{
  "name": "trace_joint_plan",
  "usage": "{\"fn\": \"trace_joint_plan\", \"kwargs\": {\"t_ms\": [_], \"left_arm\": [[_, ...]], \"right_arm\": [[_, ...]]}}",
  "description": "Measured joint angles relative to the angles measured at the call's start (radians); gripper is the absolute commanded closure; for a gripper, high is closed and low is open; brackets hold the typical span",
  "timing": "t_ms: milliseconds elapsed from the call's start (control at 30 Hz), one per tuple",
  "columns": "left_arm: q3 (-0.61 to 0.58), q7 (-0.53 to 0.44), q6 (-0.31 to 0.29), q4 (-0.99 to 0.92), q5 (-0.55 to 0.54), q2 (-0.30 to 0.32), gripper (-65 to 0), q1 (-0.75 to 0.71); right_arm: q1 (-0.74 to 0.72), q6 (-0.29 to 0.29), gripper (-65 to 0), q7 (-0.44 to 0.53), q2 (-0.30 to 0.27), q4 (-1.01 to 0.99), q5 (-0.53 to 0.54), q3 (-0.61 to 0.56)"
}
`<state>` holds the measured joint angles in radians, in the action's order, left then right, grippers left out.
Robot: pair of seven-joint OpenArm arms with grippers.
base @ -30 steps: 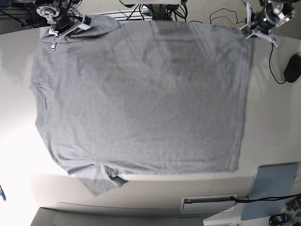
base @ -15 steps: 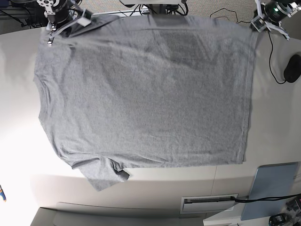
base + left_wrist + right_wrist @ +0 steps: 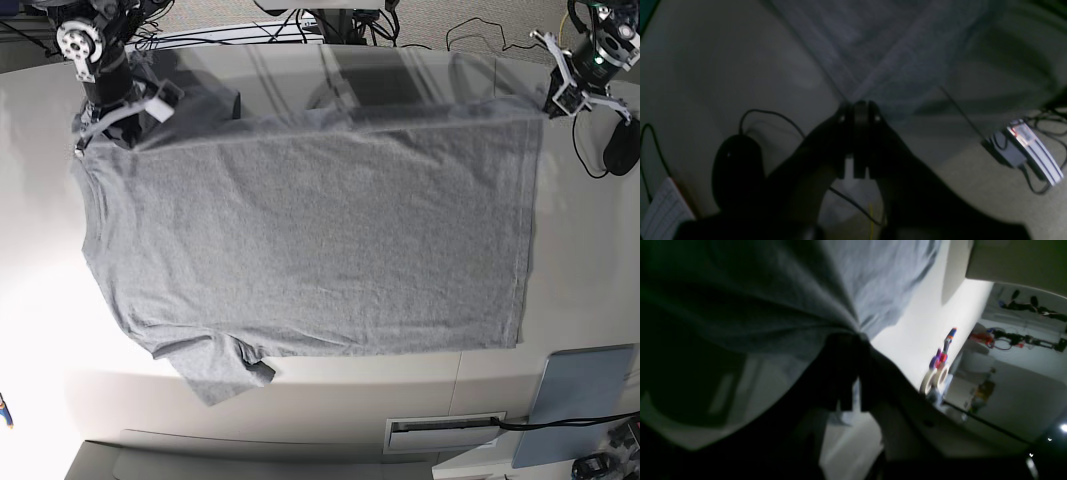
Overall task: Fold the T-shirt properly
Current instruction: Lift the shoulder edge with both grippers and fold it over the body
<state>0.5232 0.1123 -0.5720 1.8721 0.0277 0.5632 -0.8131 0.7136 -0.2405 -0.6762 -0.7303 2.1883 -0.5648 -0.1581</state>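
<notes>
T-shirt's near part flat on bench (image 3: pixel 40 290), far part lifted (plain side up); left end effector (image 3: pixel 553 100) and right end effector (image 3: pixel 95 135) each clamping far corner

The white table (image 3: pixel 40 330) carries the near part of the grey T-shirt (image 3: pixel 310 240), the far part held up off it, with a black computer mouse (image 3: pixel 623 150) beside the shirt's hem edge.
</notes>
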Motion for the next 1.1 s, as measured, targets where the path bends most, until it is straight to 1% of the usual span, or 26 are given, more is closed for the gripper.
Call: {"fn": "trace_joint_plan", "kwargs": {"t_ms": [167,200,333,533,800,867,933,1100], "left_arm": [[-0.035,0.001,0.011,-0.023,-0.004,-0.003,0.0,0.054],[-0.054,0.003,0.03,-0.027,-0.004,-0.003,0.0,0.066],[-0.132,0.015,0.123,-0.071,-0.007,-0.003,0.0,0.127],[-0.2,0.018,0.173,-0.15,-0.012,-0.004,0.0,0.219],[-0.215,0.018,0.176,-0.203,-0.012,-0.003,0.0,0.311],[-0.215,0.019,0.175,-0.204,-0.011,-0.004,0.0,0.321],[-0.215,0.019,0.176,-0.203,-0.01,-0.004,0.0,0.329],[-0.215,0.019,0.175,-0.204,-0.011,-0.006,0.0,0.356]], "right_arm": [[-0.09,0.003,0.0,0.033,0.0,-0.038,0.05,0.0],[-0.104,0.005,0.0,0.039,0.0,-0.055,0.076,0.0],[-0.149,0.002,0.0,0.06,0.003,-0.115,0.095,-0.007],[-0.203,0.001,0.0,0.098,0.005,-0.192,0.096,-0.028],[-0.285,-0.002,0.0,0.117,0.042,-0.258,0.097,-0.029],[-0.305,0.001,0.0,0.12,0.051,-0.272,0.132,-0.028],[-0.324,-0.011,0.0,0.121,0.058,-0.288,0.148,-0.029],[-0.357,-0.012,0.0,0.119,0.06,-0.298,0.145,-0.06]]}}
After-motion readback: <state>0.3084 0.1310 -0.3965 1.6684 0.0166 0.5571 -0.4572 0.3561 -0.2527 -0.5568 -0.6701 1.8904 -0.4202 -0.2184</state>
